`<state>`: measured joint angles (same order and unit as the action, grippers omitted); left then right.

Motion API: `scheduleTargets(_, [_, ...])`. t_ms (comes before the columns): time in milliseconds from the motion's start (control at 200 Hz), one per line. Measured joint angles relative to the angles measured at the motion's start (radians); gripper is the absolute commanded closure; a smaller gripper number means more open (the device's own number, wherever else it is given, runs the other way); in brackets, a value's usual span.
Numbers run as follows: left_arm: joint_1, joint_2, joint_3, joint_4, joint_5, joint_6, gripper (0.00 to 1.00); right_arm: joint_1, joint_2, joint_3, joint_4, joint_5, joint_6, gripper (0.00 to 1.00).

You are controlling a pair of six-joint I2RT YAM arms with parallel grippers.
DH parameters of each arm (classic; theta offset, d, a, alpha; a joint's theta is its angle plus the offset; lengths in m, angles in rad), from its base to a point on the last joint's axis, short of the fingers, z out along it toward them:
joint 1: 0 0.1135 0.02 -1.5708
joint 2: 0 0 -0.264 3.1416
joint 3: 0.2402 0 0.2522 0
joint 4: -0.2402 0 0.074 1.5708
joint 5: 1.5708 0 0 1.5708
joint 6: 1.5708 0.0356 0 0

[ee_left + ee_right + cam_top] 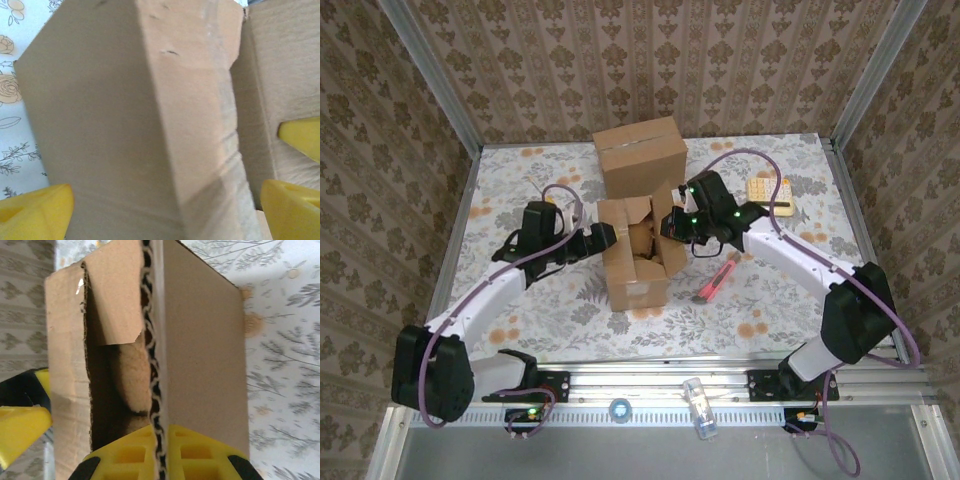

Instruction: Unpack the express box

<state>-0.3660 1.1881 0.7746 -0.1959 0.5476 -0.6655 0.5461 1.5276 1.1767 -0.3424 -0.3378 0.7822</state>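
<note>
Top external view, Jo: what does it give that the wrist cameras miss?

The layout. The express box (638, 262) sits mid-frame with its flaps up. A closed carton (640, 157) stands just above it and a pink cutter (717, 281) lies to its right. The left gripper (601, 237) meets its left side, and the right gripper (671, 222) meets its upper right flap.

And the wrists?

Right wrist shows the grip itself. Yellow fingers (177, 437) at bottom centre are pressed together on the corrugated edge of that flap (205, 340). Left of the edge, inside the box, is a tan rounded lump (132, 375), half in shadow; I cannot name it.

Left wrist?

Mostly blurred cardboard. The fingertips (35, 210) sit at the lower corners, spread wide, with the box wall between them. Whether they touch it, I cannot tell.
</note>
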Motion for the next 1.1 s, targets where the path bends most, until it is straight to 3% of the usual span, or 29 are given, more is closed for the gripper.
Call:
scheduleTargets(185, [-0.058,-0.02,0.248,-0.237,-0.163,0.127,0.06,0.0,-0.023,-0.107,0.19,-0.046,0.129,1.0])
scheduleTargets(335, [-0.192,-0.011,0.413,-0.428,-0.39,0.201,0.14,0.0,-0.033,-0.148,0.264,-0.059,0.187,1.0])
scheduleTargets(490, [-0.345,0.082,0.513,-0.593,-0.637,0.217,0.13,0.001,-0.039,-0.171,0.3,-0.06,0.217,1.0])
scheduleTargets(760, [-0.538,0.355,0.665,-0.802,-0.969,0.158,0.05,0.002,-0.055,-0.202,0.333,-0.059,0.226,1.0])
scheduleTargets(950, [-0.591,0.491,0.754,-0.934,-1.118,0.074,0.05,0.002,-0.066,-0.212,0.336,-0.059,0.225,1.0])
scheduleTargets(1100, [-0.611,0.581,0.813,-1.065,-1.232,-0.007,0.12,0.002,-0.069,-0.216,0.337,-0.059,0.224,1.0])
